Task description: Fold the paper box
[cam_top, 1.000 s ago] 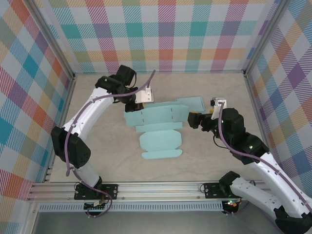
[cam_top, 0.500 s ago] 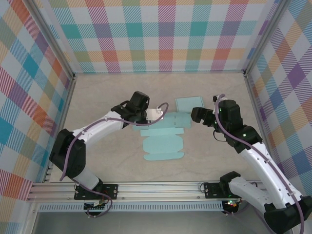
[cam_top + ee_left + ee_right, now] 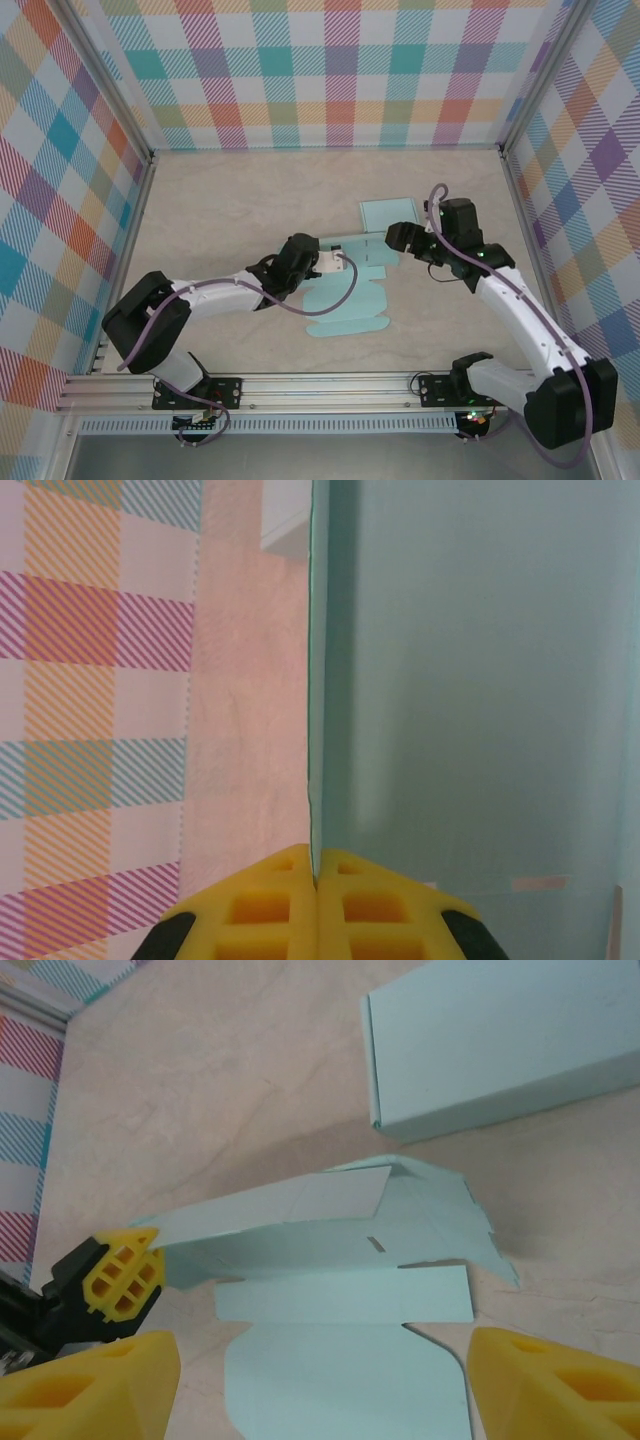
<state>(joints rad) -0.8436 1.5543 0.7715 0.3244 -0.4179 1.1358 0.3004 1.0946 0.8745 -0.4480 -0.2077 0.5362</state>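
Now, left claw (image 3: 315,872): you grip a raised flap of the pale teal paper box (image 3: 340,1295).
Right claw (image 3: 320,1380): spread wide, just beside the box on your beige desk (image 3: 230,200).

Stretching the left arm (image 3: 220,295) low and nearly flat from its base toward the centre. Pinching the left gripper (image 3: 330,262) tight, yellow pads (image 3: 260,910) pressing together on a thin edge of the paper box (image 3: 470,680). Holding the right arm (image 3: 510,300) bent at the elbow, wrist turning inward. Spreading the right gripper (image 3: 395,238) wide, yellow fingers (image 3: 90,1380) standing far apart, gripping nothing, facing the left gripper from just beside it.
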